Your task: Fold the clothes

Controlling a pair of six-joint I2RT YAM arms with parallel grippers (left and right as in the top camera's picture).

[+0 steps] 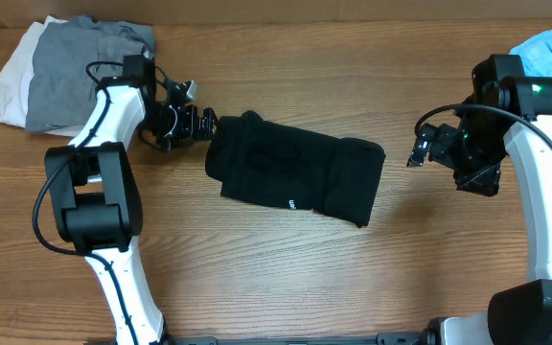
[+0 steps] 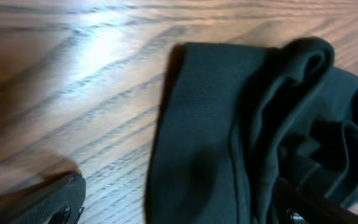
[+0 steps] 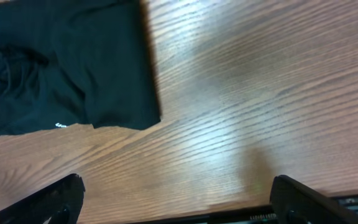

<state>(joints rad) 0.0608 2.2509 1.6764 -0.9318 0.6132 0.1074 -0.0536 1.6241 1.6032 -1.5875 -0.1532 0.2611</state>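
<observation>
A black shirt (image 1: pixel 295 175) lies folded into a rough rectangle in the middle of the table, with a small white logo (image 1: pixel 292 203) near its front edge. My left gripper (image 1: pixel 202 125) is open at the shirt's left end. In the left wrist view its fingers (image 2: pixel 182 208) straddle the bunched black fabric (image 2: pixel 229 124). My right gripper (image 1: pixel 420 149) is open and empty, a little to the right of the shirt. In the right wrist view its fingers (image 3: pixel 179 199) hang over bare wood, and the shirt (image 3: pixel 73 62) lies at the upper left.
A grey garment (image 1: pixel 80 67) lies on a white one (image 1: pixel 6 86) at the back left corner. A light blue garment (image 1: pixel 549 46) sits at the back right, behind the right arm. The table is brown wood (image 1: pixel 257 278).
</observation>
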